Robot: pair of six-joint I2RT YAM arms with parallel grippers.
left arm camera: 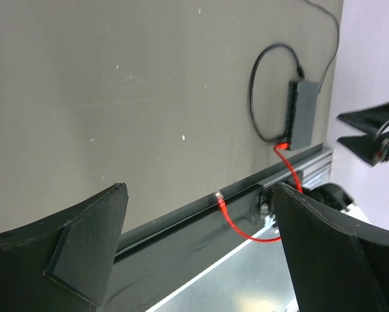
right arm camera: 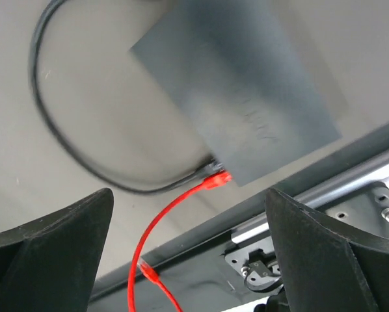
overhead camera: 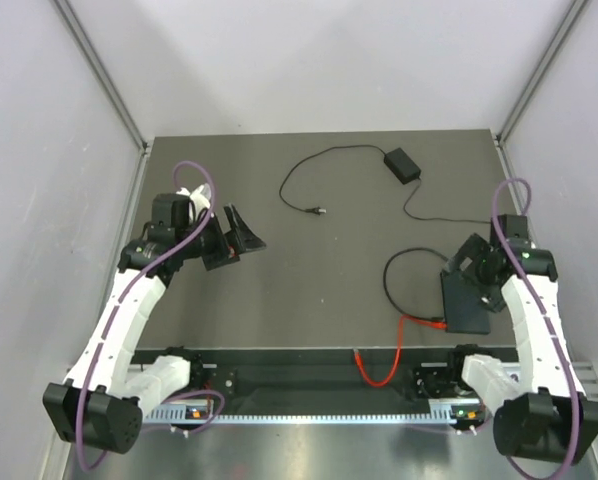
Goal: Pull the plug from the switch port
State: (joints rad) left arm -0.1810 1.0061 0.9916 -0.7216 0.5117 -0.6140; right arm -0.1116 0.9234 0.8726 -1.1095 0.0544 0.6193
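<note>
The switch, a flat matte black box, lies at the right of the table. It also shows in the right wrist view and the left wrist view. A red plug sits in a port in its left edge, next to a black cable's plug. The red cable loops off toward the front rail. My right gripper hovers open over the box; the plug lies between and ahead of its fingers. My left gripper is open and empty, far left.
A small black power brick with thin cords lies at the back. A black cable loops left of the box. The red cable's free end rests on the front rail. Grey walls stand on both sides.
</note>
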